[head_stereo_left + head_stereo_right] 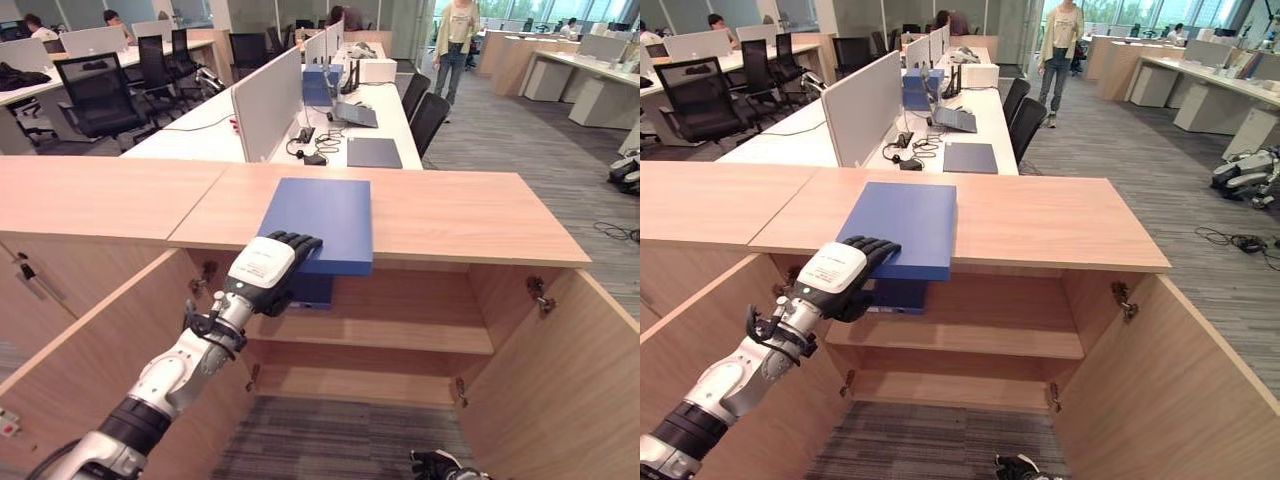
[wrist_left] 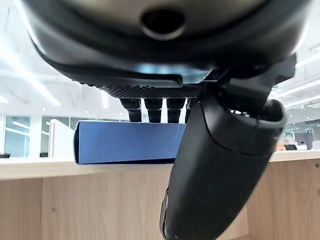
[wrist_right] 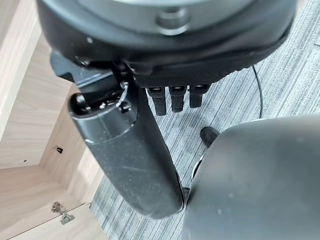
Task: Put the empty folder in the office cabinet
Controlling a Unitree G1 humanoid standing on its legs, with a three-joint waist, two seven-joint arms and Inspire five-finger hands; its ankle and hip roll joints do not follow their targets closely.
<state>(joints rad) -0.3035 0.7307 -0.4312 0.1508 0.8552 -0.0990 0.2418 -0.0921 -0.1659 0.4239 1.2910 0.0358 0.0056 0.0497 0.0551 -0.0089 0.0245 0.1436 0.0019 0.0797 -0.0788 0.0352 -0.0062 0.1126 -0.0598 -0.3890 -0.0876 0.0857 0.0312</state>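
Blue folder (image 1: 322, 222) lies flat on the wooden cabinet top (image 1: 450, 215), its near edge overhanging the open cabinet. Left hand (image 1: 270, 268) is open around that edge, fingers (image 1: 296, 243) on top, thumb beneath. Right hand (image 3: 150, 125) hangs low, fingers relaxed, holding nothing.

I can read no text, label, number or sign anywhere here. The blue folder (image 1: 320, 222) at my twelve o'clock has a plain cover, and the white back of my left hand (image 1: 268, 268) carries marks too faint to read.
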